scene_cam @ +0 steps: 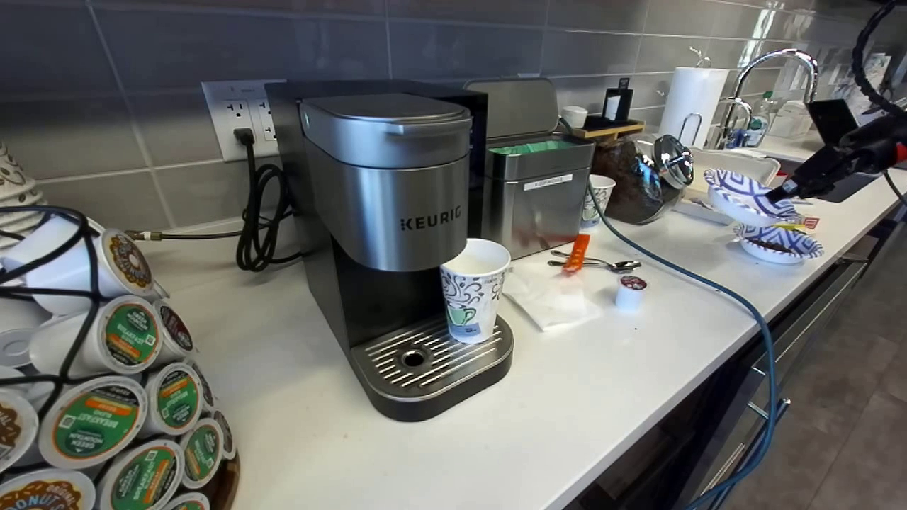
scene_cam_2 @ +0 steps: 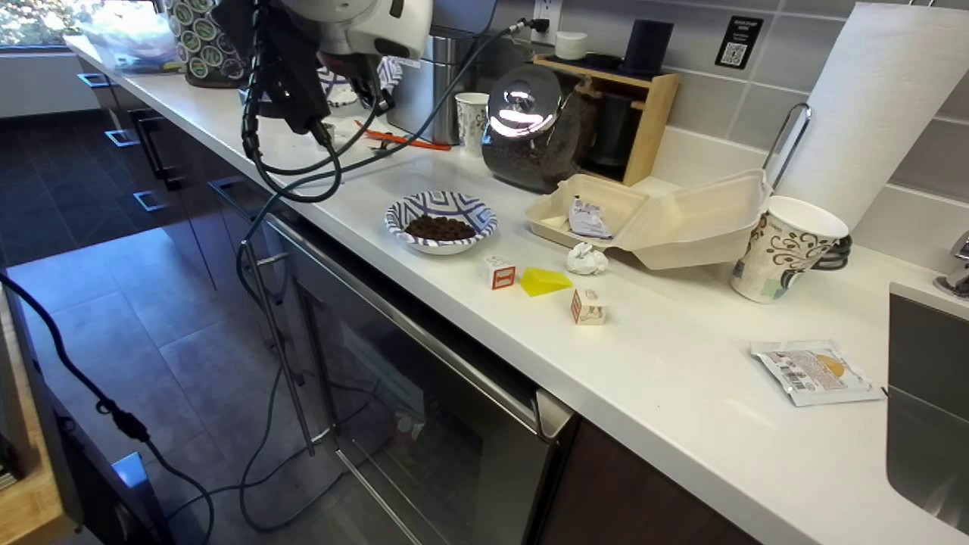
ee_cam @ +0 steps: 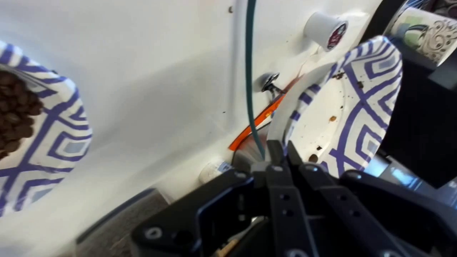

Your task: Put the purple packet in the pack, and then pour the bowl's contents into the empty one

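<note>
The gripper (ee_cam: 284, 151) shows at the bottom of the wrist view, its 2 fingers (ee_cam: 275, 153) pinched together on the thin rim of a tilted bowl (ee_cam: 350, 107) with a blue-and-white pattern. A few brown crumbs (ee_cam: 332, 118) dot the inside. Well apart at left, cut off by the frame, is a similarly patterned bean bowl (ee_cam: 68, 150) holding dark brown, bean-like pieces (ee_cam: 14, 114).

In an exterior view, the robot arm (scene_cam_2: 363, 26) is cut off at the top and hides much of the tilted bowl; the fingertips are hard to make out here. The bean bowl rests upright on the white counter (scene_cam_2: 681, 363). To its right, the purple packet (scene_cam_2: 589, 218), its print too small to read, lies in the left part of an open takeout container (scene_cam_2: 696, 227). A sink (scene_cam_2: 927, 371) is cut off at right.

In an exterior view, the tilted bowl is raised at far right, covering part of the takeout container. The bean bowl's contents show only as a dark strip. A coffee maker (scene_cam: 390, 205) stands mid-view, holding 1 paper cup (scene_cam: 473, 301); coffee pods (scene_cam: 117, 333) are cut off at left.
</note>
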You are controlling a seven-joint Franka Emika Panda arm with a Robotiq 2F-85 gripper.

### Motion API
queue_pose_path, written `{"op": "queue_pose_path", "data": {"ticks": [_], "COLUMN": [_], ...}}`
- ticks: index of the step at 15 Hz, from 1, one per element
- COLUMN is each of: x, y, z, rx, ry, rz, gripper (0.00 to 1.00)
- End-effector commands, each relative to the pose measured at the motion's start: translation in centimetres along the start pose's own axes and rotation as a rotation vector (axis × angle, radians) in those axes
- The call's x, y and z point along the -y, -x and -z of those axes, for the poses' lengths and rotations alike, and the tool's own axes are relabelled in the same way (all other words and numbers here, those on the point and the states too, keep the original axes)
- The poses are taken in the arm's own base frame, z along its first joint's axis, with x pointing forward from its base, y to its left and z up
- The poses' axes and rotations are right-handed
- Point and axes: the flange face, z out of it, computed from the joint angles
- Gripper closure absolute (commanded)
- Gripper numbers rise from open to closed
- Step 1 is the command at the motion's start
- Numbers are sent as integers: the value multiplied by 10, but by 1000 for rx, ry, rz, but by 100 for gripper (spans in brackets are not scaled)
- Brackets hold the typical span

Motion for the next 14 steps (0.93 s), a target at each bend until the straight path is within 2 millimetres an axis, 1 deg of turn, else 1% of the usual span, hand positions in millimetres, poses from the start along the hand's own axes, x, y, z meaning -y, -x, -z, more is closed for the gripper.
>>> {"op": "queue_pose_path", "data": {"ticks": [1,4,6,10,14], "x": [-17,-18,-17,-14,-8], "y": [-13,-20,-22,-27,-36], "z": [-4,-9,-16,-27,-35], "rx": [-21,-26,39,166,195], "ry": [191,374,427,420,382], "rz": [-51,-56,-53,-46,-25], "gripper": [99,99,99,99,99]}}
